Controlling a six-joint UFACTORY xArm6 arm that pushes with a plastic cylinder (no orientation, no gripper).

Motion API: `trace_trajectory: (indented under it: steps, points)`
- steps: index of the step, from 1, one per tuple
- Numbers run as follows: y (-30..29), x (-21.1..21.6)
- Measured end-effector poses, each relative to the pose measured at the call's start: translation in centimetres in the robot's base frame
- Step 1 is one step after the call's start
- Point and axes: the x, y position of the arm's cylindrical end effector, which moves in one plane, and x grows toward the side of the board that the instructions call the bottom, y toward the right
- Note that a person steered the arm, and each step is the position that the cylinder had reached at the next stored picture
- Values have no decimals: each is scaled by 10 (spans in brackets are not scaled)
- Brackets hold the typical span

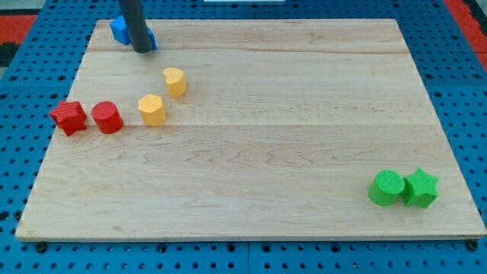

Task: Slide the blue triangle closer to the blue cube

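— Inspector: Start with the largest item.
— Onlooker: The wooden desk (266, 129), sitting on a blue pegboard (23, 68).
— Inspector: And the arm?
— Onlooker: The dark rod (135, 19) comes down at the view's top left; my tip (141, 50) rests against a blue block (120, 30) (shape largely hidden, and two blue pieces show). There are no fingers on this rig, so no grip state can be told.
— Inspector: The rest?
— Onlooker: Green star (421, 188) touching green cylinder (386, 187) at bottom right. Red star-like block (69, 116) beside red cylinder (107, 117) at left. Yellow hexagon (152, 109) and yellow heart-like block (175, 81) nearby.
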Motion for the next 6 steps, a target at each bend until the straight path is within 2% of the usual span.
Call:
trace_trajectory:
  steps: [2,3,4,6]
  points:
    - [18,11]
    - [52,-10]
    - [43,-42]
    - [2,-47]
